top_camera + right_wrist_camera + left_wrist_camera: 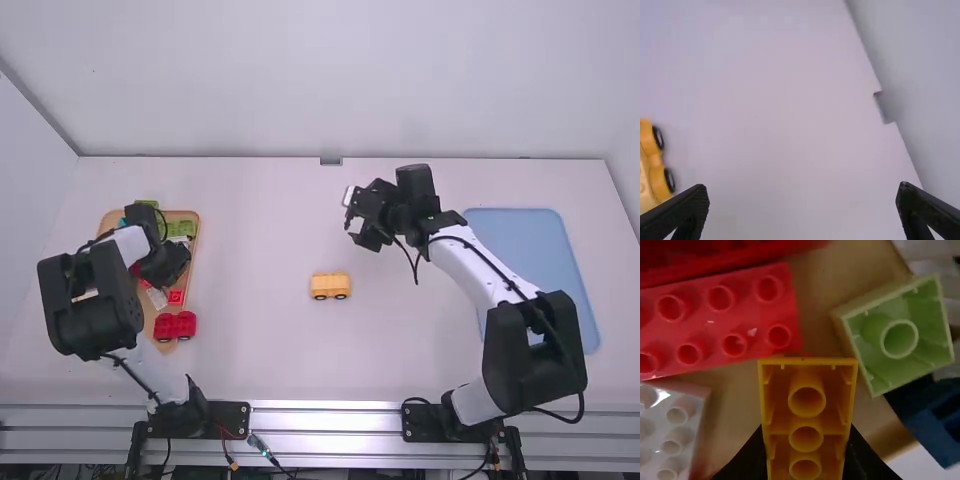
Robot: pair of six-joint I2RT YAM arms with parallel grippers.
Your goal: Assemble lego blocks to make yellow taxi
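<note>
In the high view my left gripper (168, 266) is low over the wooden tray (148, 318). The left wrist view shows my left gripper (805, 452) shut on a yellow brick (806, 417), whose hollow underside with round tubes faces the camera. A yellow wheeled base (330, 286) stands alone at mid-table; the right wrist view has this wheeled base (651, 167) at its edge. My right gripper (360, 221) is held beyond the base and slightly right of it; in its wrist view the right gripper (802, 204) is open and empty.
Around the held brick are a red brick (720, 322), a pale green brick (900, 337), a white brick (670, 427) and a dark blue piece (935, 420). A red wheeled piece (175, 326) lies at the tray's near end. A blue tray (515, 235) is at the right.
</note>
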